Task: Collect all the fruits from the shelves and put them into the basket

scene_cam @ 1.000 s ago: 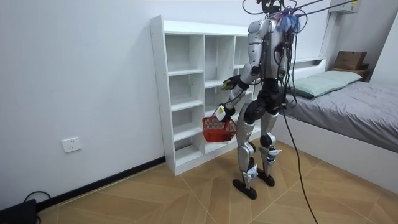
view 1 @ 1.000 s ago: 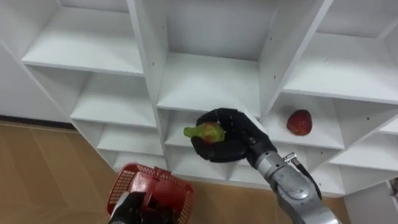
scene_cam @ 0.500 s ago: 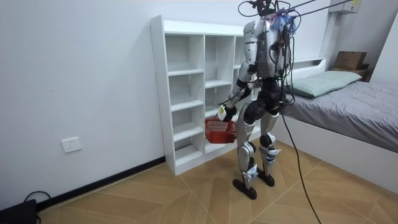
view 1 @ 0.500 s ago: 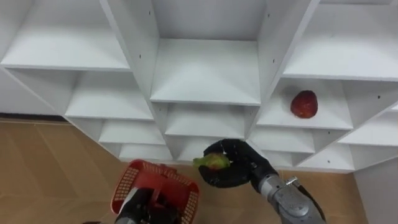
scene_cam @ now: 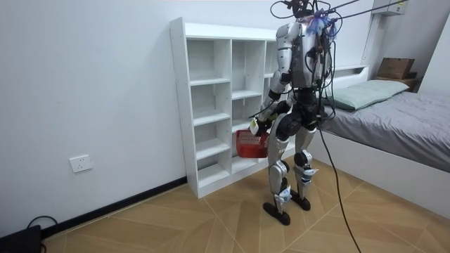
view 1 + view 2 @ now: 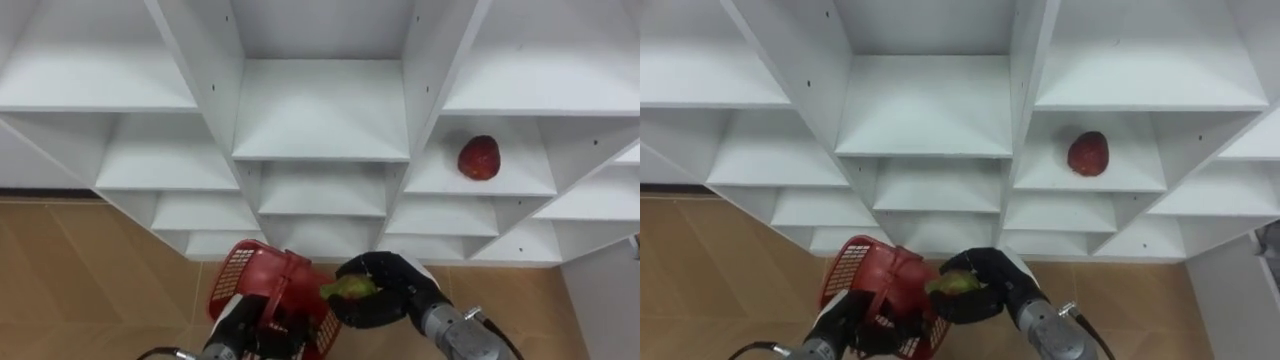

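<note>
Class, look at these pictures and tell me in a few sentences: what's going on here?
A humanoid robot stands at white shelves, collecting fruit. Its right hand is closed round a green fruit and holds it at the rim of a red basket, not yet dropped in. Its left hand carries the basket. A red fruit lies on a shelf in the right column.

left hand [image 6: 236,330], basket [image 6: 248,268] cut off below, green fruit [image 6: 350,288] half hidden
</note>
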